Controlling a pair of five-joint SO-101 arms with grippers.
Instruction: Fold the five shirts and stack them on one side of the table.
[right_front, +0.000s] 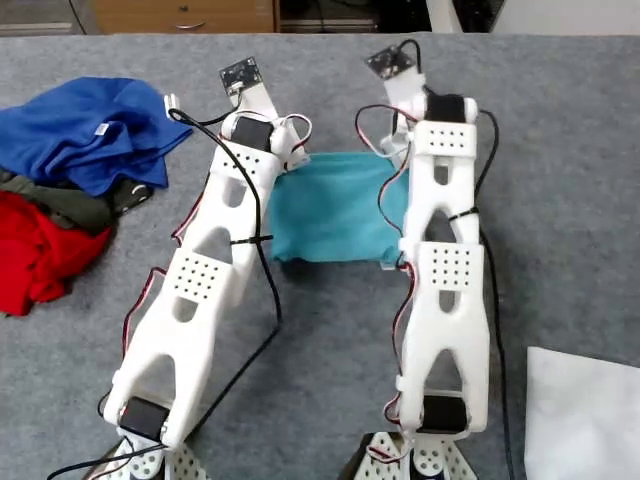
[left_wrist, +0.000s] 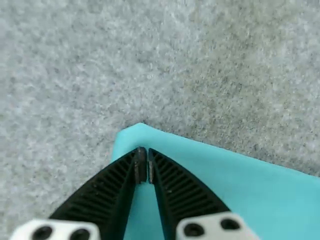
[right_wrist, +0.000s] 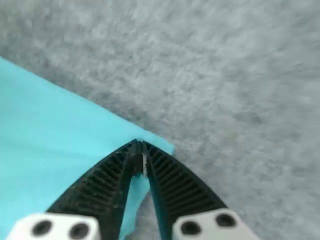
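A teal shirt (right_front: 330, 212) lies folded into a rectangle on the grey felt table (right_front: 560, 200), between my two arms. My left gripper (left_wrist: 143, 162) is shut on the teal shirt (left_wrist: 240, 185) right at its far left corner, close to the felt. My right gripper (right_wrist: 139, 156) is shut on the far right corner of the same shirt (right_wrist: 50, 115), with a fold of cloth showing between its fingers. A crumpled blue shirt (right_front: 90, 125), a dark olive shirt (right_front: 70, 205) and a red shirt (right_front: 35, 255) are heaped at the table's left edge.
A white sheet or cloth (right_front: 580, 415) lies at the table's front right corner. Bare felt stretches to the right of the right arm and in front of the teal shirt. Wooden furniture (right_front: 180, 15) stands beyond the table's far edge.
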